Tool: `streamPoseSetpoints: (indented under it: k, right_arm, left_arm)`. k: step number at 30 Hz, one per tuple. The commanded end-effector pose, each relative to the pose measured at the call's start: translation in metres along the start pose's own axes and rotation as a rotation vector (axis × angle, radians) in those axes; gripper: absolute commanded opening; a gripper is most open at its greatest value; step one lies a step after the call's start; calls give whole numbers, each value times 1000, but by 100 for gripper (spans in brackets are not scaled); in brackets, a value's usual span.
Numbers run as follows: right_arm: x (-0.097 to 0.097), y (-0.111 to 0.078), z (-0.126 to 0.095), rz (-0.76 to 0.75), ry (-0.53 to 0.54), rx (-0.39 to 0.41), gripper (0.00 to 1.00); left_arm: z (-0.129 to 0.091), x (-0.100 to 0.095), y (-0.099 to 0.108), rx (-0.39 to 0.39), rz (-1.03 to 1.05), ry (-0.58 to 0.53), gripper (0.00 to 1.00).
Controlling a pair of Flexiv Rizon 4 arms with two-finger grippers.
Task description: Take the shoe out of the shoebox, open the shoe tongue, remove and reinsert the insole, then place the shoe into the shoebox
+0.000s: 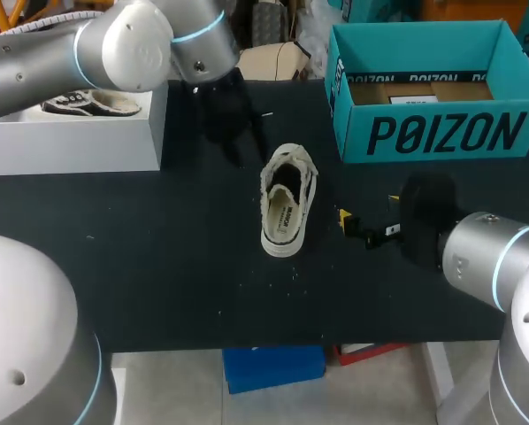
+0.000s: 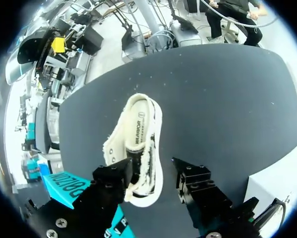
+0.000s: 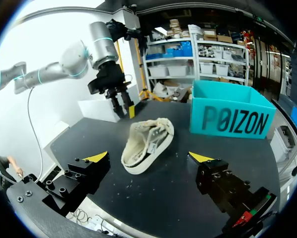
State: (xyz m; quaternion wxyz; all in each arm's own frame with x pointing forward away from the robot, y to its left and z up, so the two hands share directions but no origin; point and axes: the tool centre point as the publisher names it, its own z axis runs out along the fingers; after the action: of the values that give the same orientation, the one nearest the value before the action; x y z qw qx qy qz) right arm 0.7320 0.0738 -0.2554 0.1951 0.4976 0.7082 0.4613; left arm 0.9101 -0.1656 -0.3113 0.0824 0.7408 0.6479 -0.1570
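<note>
So the shoe [image 1: 288, 202] is out on the table [image 1: 158, 266], and the teal shoebox [image 1: 428, 88] standing near it has no shoe in it, so we'd call step one done. Our left pincer [image 2: 151, 167] hovers over the shoe, half open, holding nothing. Our right pincer [image 3: 148, 156] sits just beside the shoe, wide open and empty. The insole [image 1: 282, 215] looks seated inside the shoe, so we reckon opening it up, the insole swap and reboxing are all left.

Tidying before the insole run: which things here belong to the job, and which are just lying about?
Job: shoe on the table; teal shoebox.
Also for the job: open white shoebox, with a second shoe inside it.
</note>
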Motion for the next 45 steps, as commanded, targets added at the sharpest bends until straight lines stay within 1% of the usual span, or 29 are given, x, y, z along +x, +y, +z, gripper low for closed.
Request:
streamPoseSetpoints:
  k: [1, 2, 4, 6, 9, 12, 13, 14, 15, 17, 20, 23, 36, 45]
  right_arm:
    - [2, -1, 1, 1, -4, -4, 100]
    - [2, -1, 1, 1, -4, -4, 100]
    - [2, -1, 1, 1, -4, -4, 100]
    - [2, -1, 1, 1, -4, -4, 100]
    - [2, -1, 1, 1, -4, -4, 100]
    - [2, -1, 1, 1, -4, -4, 100]
    - [2, -1, 1, 1, -4, -4, 100]
    - [2, -1, 1, 1, -4, -4, 100]
    - [2, -1, 1, 1, -4, -4, 100]
    - [2, -1, 1, 1, -4, -4, 100]
    - [2, -1, 1, 1, -4, -4, 100]
    - [2, -1, 1, 1, -4, -4, 100]
    - [2, -1, 1, 1, -4, -4, 100]
    - [2, -1, 1, 1, -4, -4, 100]
  left_arm:
    - [-1, -2, -6, -38, 24, 35, 82]
    - [0, -2, -5, -43, 33, 46, 85]
    - [3, -2, -5, -59, 51, 72, 86]
    - [8, 0, -3, -72, 66, 87, 84]
    - [15, 0, -3, -92, 76, 107, 78]
    - [24, 2, -1, -106, 76, 131, 75]
    - [27, 4, 0, -105, 56, 136, 74]
    - [31, 5, 0, -94, 40, 127, 69]
    - [34, 5, 0, -88, 36, 136, 68]
    - [40, 5, -2, -76, 34, 145, 68]
    - [48, 6, -2, -65, 24, 170, 71]
    - [54, 7, -2, -66, 25, 193, 71]
    - [81, 16, 12, -42, -6, 227, 67]
    - [98, 16, 13, -38, -11, 233, 62]
